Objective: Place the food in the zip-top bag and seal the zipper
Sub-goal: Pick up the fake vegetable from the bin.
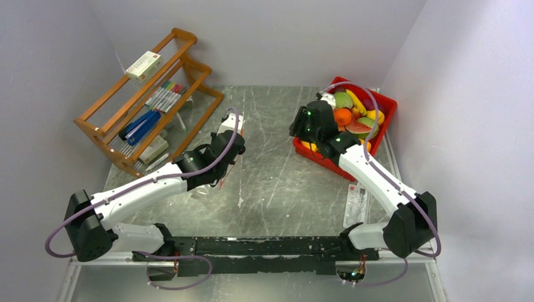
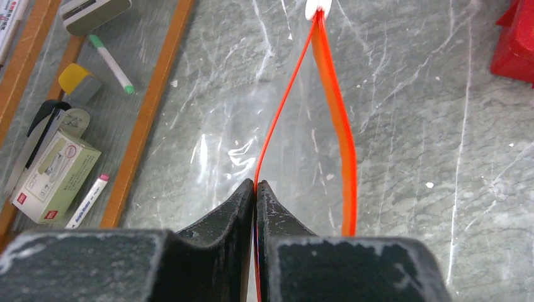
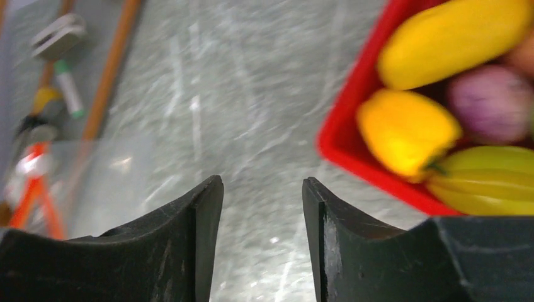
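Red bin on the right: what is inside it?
Toy food: an orange, a banana, a watermelon slice, green and yellow pieces. From above, the right arm covers the left part of the bin, hiding anything there.

Zipper [image 2: 335, 119] ahead of the black left gripper [image 2: 256, 184] is bright orange-red, bag [image 2: 220, 145] see-through; table [image 2: 441, 126] is grey marble-ish with white streaks. Right of the black right gripper [image 3: 262, 182]: red bin [image 3: 337, 135], yellow and purple food [image 3: 409, 129].
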{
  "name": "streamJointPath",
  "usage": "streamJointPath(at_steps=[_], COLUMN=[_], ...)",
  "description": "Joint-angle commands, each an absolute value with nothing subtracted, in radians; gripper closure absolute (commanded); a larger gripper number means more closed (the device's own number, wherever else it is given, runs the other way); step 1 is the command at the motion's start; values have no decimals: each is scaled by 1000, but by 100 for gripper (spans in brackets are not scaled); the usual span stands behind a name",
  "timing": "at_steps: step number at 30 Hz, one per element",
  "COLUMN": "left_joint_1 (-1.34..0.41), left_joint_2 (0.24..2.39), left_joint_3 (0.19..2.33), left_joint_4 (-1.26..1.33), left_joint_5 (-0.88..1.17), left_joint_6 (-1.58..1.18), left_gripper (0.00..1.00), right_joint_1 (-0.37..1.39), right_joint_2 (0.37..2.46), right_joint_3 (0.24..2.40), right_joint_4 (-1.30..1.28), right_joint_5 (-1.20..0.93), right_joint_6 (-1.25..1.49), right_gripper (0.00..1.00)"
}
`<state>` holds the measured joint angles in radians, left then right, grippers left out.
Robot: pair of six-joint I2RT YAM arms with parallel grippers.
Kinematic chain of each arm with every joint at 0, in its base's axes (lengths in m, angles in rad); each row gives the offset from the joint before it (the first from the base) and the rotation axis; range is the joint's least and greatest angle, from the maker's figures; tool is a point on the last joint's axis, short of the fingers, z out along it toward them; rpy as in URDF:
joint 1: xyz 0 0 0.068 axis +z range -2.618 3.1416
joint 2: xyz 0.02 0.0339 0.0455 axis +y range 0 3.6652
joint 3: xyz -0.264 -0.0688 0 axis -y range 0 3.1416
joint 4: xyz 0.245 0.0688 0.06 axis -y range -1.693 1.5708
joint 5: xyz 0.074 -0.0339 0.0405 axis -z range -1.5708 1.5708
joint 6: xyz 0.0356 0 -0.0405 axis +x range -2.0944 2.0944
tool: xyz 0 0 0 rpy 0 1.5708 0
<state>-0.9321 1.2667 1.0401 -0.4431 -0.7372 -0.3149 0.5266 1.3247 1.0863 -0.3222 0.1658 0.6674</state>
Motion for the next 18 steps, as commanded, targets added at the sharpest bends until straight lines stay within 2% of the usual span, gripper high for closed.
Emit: streamJointPath(at_steps=[1,2,7,18], left_joint_1=[-932,-931,-932,-933], left_joint_2=[1225,1223,1210,1166], left_joint_3=[1031,1032,1032,1007], left_joint_4=[-420,-422,-432,-394], left_joint_5=[-701,-694,-681,-619], left_joint_6=[-328,-328,-329,-323], left_gripper=[93,93,93,93], right_joint_1=[482,458,353,152], right_joint_2=[1325,1338,1329,1414], right_joint_3=[1156,1170,1144,1106], right_joint_4=[-524,-567,-578,-532], right_joint_5=[489,536,583,515], right_joint_6=[576,568,503,402], right_gripper=[44,39,27,26])
